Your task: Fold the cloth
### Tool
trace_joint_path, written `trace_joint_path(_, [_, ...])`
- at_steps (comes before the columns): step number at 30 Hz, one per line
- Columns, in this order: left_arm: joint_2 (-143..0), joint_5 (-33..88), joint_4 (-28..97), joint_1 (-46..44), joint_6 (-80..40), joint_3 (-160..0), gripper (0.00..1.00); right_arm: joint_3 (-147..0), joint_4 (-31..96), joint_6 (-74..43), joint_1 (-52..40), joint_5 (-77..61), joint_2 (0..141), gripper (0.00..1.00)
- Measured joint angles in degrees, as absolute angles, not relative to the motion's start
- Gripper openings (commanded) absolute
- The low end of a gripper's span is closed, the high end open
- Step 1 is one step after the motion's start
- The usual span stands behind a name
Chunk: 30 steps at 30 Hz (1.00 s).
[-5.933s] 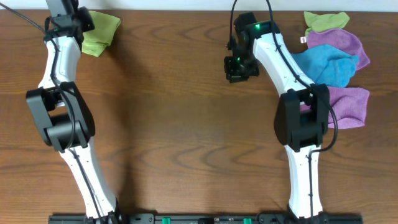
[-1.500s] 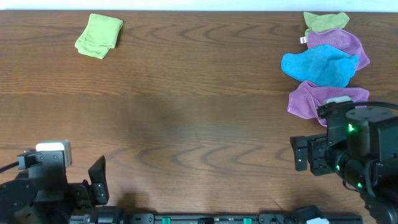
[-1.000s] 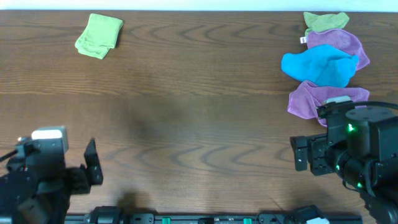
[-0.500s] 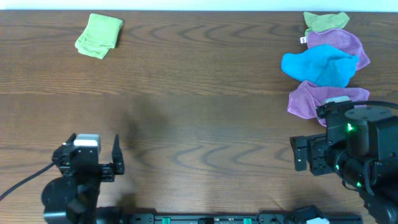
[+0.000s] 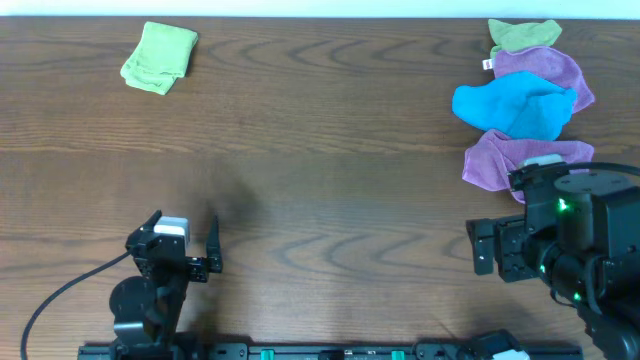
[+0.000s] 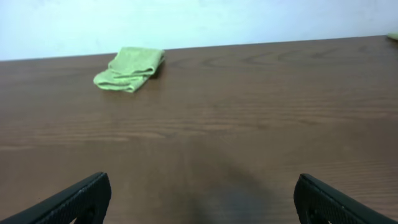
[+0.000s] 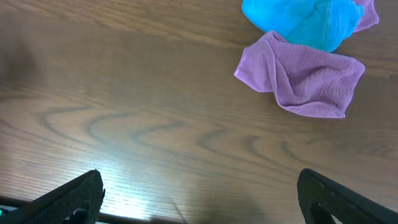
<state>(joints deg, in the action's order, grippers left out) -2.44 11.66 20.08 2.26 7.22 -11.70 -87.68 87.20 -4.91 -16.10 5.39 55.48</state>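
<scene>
cloth [image 5: 160,57] lies folded at far-left corner of table [image 5: 320,150], well apart from both arms | left gripper [image 6: 202,196] spread wide, holding nothing | right gripper [image 7: 199,196] spread wide, holding nothing, near purple cloth [image 7: 298,78]

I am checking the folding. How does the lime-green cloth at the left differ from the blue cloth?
The lime-green cloth is folded into a compact bundle; the blue cloth is crumpled and spreads wider. The lime-green cloth lies alone; the blue cloth touches purple cloths. Both rest on the table.
</scene>
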Motion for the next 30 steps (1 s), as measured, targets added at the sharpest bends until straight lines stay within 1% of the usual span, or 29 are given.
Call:
trace_joint_path(9, [-0.9,11.7,17.3,2.3,4.3,-6.7,0.95,-87.7,87.2,-4.9,-16.1,5.4,55.5,0.99])
trace_joint_path(30, [-0.7,11.7,16.8,2.3,3.0,-6.7,0.95,-87.7,87.2,-4.9,-16.1,5.4,55.5,0.99])
